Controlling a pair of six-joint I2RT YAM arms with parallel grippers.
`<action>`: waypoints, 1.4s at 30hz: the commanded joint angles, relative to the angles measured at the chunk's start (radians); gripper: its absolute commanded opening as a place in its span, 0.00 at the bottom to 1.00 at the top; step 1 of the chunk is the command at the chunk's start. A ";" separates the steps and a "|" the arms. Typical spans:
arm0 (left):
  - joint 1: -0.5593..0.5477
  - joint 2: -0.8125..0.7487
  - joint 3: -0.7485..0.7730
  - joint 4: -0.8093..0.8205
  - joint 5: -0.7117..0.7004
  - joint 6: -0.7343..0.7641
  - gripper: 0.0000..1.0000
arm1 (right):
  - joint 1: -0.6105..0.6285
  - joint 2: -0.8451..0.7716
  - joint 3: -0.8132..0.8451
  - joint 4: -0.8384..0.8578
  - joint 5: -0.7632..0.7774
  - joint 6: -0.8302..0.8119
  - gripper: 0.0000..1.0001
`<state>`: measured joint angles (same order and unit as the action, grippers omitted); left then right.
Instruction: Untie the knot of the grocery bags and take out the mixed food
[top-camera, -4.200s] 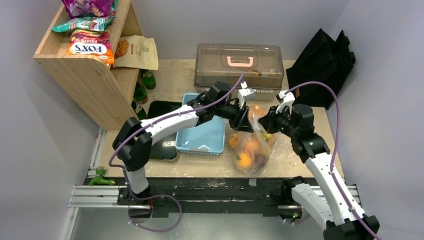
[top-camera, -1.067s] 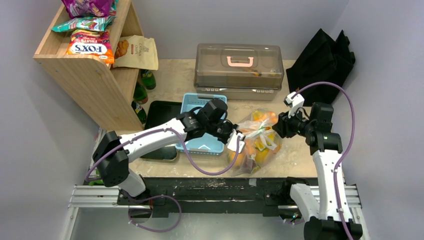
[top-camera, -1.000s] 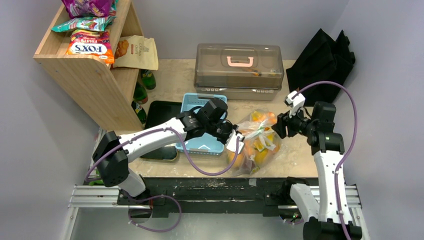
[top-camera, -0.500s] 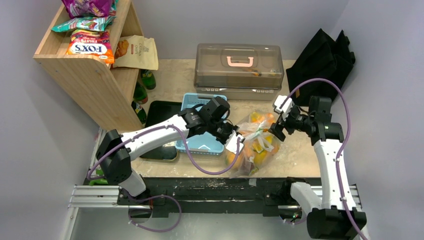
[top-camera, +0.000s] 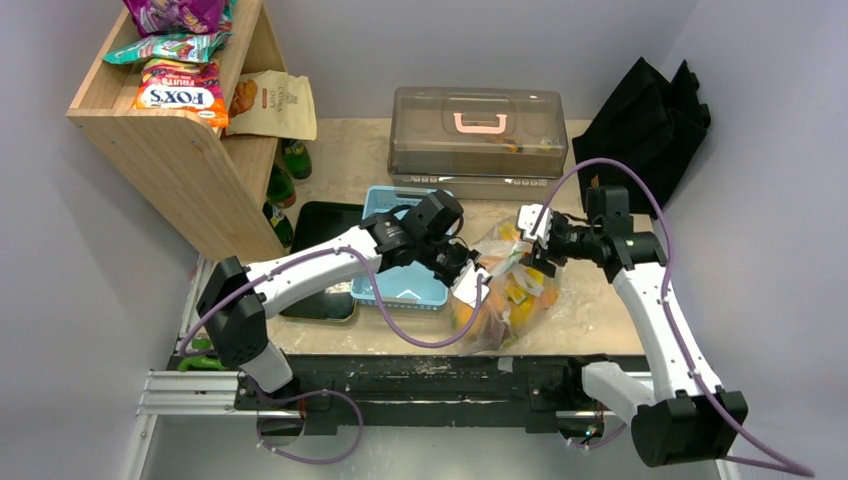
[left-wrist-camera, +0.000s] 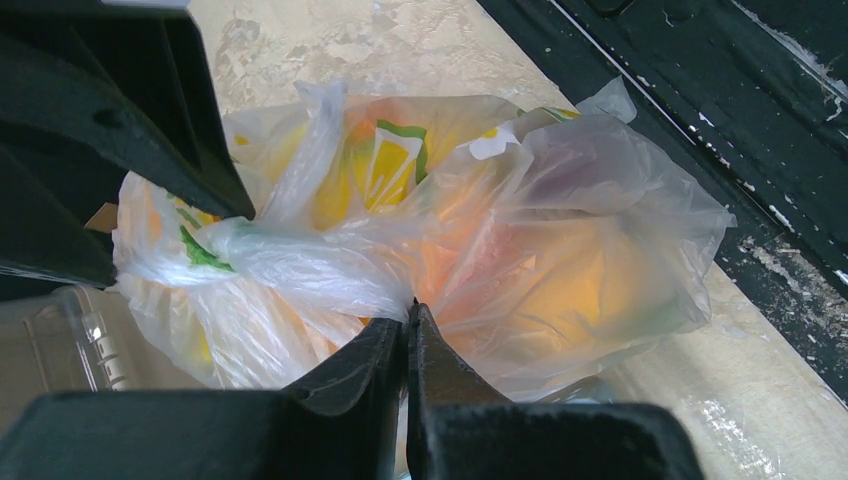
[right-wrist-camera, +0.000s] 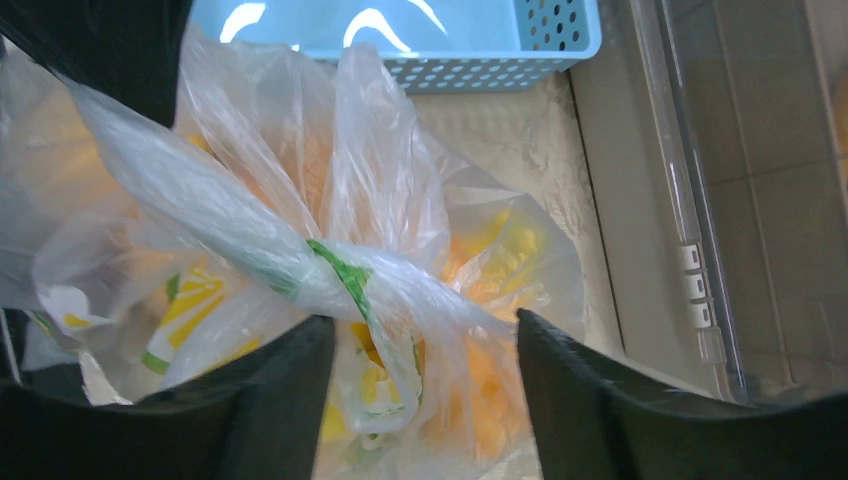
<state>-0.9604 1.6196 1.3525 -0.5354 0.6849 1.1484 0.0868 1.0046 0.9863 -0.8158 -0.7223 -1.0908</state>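
Observation:
The clear grocery bag (top-camera: 505, 290) lies on the table near the front edge, right of the blue basket. Orange and yellow food (top-camera: 488, 317) shows through it, blurred. Its knot (right-wrist-camera: 345, 272), a twisted whitish neck with a green print, sits on top of the bag. My left gripper (left-wrist-camera: 408, 312) is shut, pinching a twisted strand of the bag's plastic that leads to the knot (left-wrist-camera: 215, 248). My right gripper (right-wrist-camera: 420, 335) is open with its fingers on either side of the knot, plastic lying between them. From above it (top-camera: 536, 247) hovers at the bag's far right side.
A blue basket (top-camera: 400, 285) and a black tray (top-camera: 318, 225) lie left of the bag. Behind stands a clear lidded box with a pink handle (top-camera: 478, 130). A wooden shelf with snack packs (top-camera: 175, 140) is far left, a black fabric bag (top-camera: 645, 110) far right.
My right gripper has opened over the bag, its fingers now straddling the knot. The left gripper has closed on the bag's plastic.

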 joint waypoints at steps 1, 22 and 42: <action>0.002 0.000 0.045 -0.007 0.048 0.043 0.04 | 0.011 0.077 0.034 -0.009 0.068 -0.094 0.57; 0.103 0.015 0.184 0.218 -0.124 -0.476 0.58 | -0.029 -0.123 0.007 0.112 0.208 0.514 0.00; -0.075 0.144 0.218 0.301 -0.382 -0.588 0.26 | -0.029 -0.165 -0.014 0.093 0.144 0.663 0.00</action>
<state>-1.0355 1.7733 1.5402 -0.2661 0.3862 0.5751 0.0586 0.8734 0.9569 -0.7509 -0.5385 -0.4595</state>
